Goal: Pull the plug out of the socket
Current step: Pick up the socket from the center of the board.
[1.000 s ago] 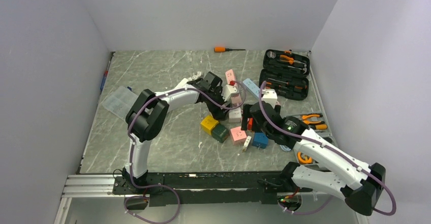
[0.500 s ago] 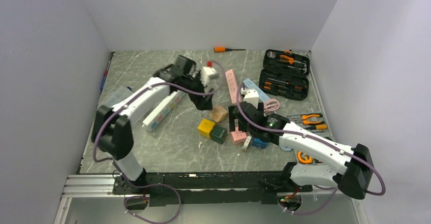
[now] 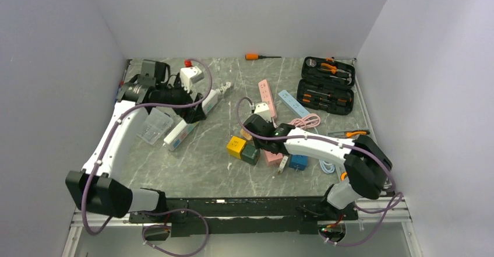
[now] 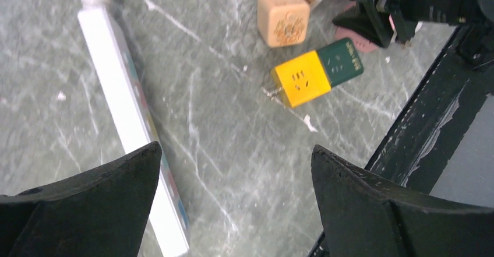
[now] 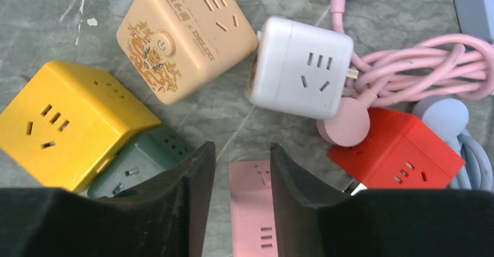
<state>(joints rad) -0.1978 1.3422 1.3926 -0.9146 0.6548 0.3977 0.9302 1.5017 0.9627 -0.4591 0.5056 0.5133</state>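
Note:
My right gripper (image 5: 242, 147) (image 3: 267, 146) hangs over a cluster of cube sockets, jaws narrowed but open, nothing held. A pink cube socket (image 5: 250, 210) lies under them, partly behind the right finger. A round pink plug (image 5: 343, 126) on a coiled pink cord rests between the white cube (image 5: 300, 67) and the red cube (image 5: 396, 149); I cannot tell which one it enters. The tan cube (image 5: 183, 35) butts against the white one. The yellow cube (image 5: 64, 123) is joined to the green cube (image 5: 140, 161). My left gripper (image 4: 236, 149) (image 3: 197, 112) stands wide open, empty, beside a white power strip (image 4: 110, 76).
A black tool case (image 3: 326, 85) lies open at the back right, an orange screwdriver (image 3: 256, 56) by the back wall. Pink (image 3: 266, 92) and blue (image 3: 291, 101) power strips lie behind the cubes. A clear plastic box (image 3: 152, 126) sits left, pliers (image 3: 349, 133) right.
The left arm swung from the middle cluster out to the back left, jaws wide. The right gripper moved left over the cubes and its jaws narrowed.

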